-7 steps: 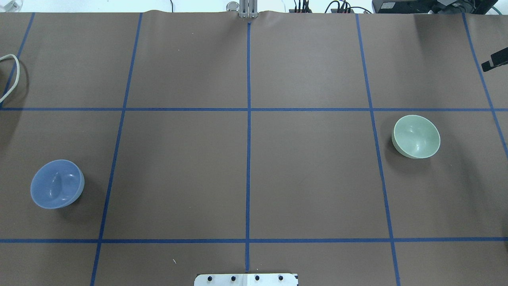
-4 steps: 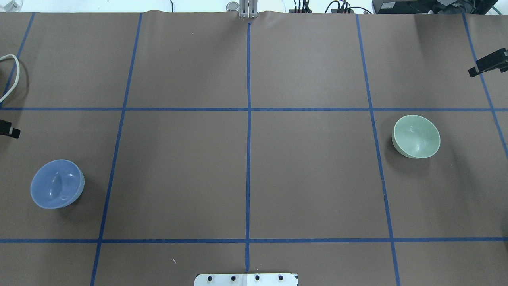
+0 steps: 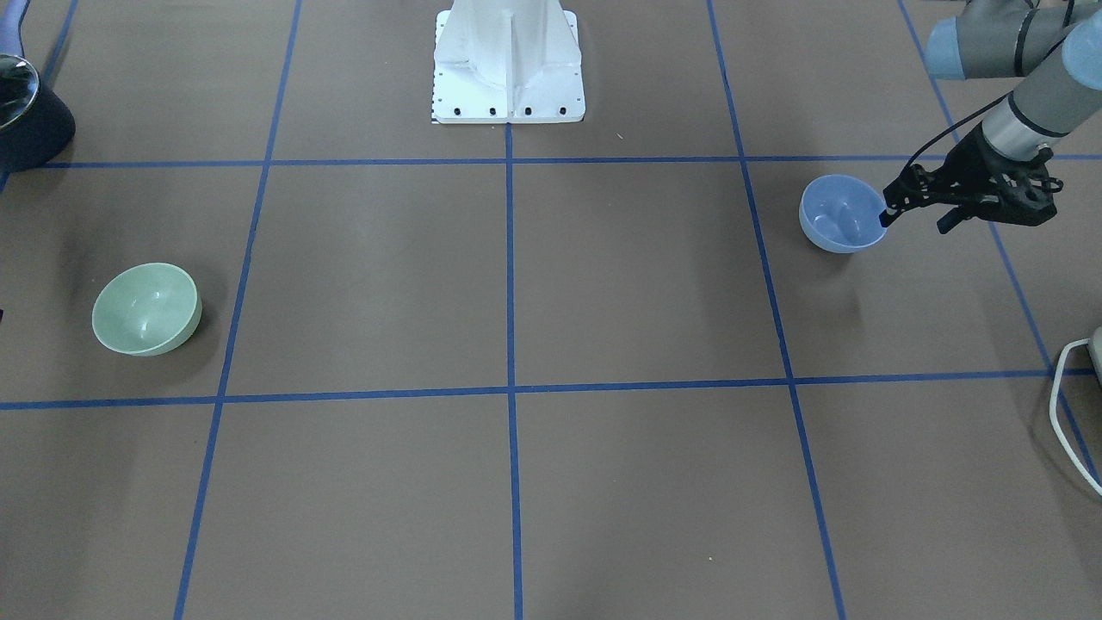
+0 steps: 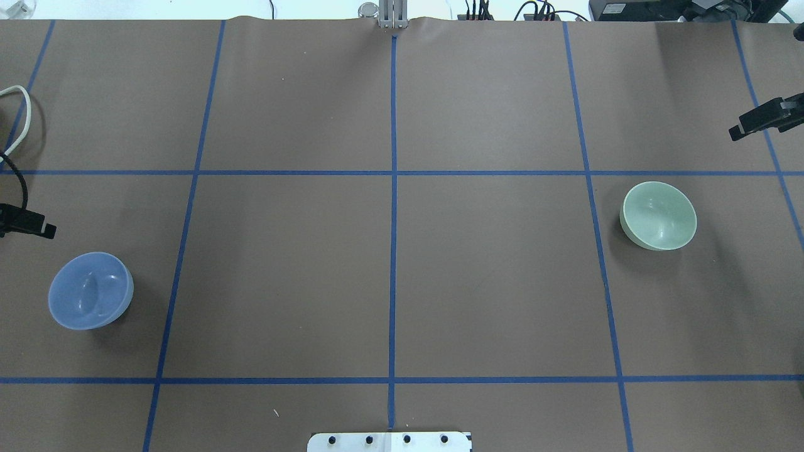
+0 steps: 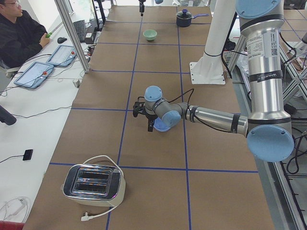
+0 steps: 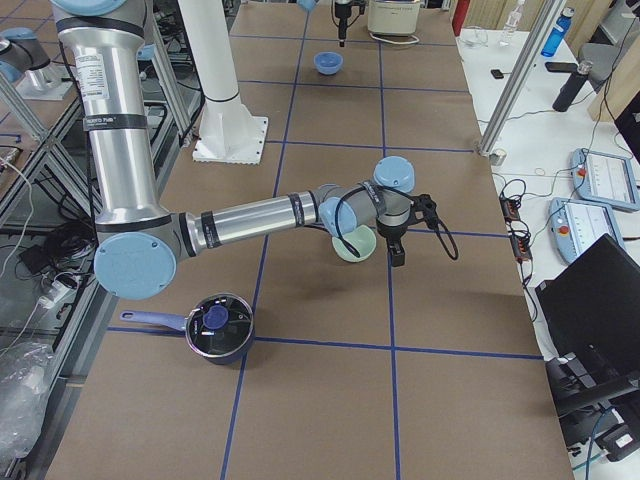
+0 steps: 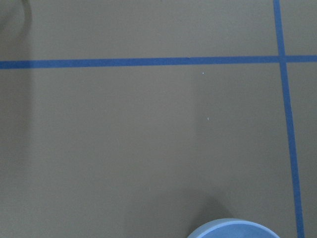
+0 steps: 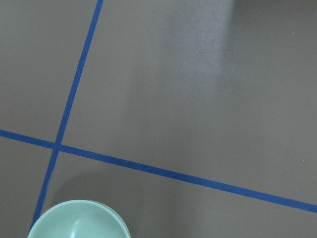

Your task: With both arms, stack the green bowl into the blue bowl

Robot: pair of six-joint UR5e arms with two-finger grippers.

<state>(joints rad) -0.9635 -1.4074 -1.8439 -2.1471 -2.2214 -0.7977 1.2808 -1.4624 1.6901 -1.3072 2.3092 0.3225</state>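
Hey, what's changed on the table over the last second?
Both end effectors came further in from the sides of the overhead view: the left end effector toward the blue bowl, the right end effector toward the green bowl. Nothing was grasped or released. Both bowls stayed where they were, far apart.

A silver two-slot toaster (image 5: 93,184) with a white cord (image 3: 1054,403) stood at one end of the brown, blue-taped table (image 4: 282,270); a dark lidded saucepan with a blue handle (image 6: 218,328) sat at the opposite end.
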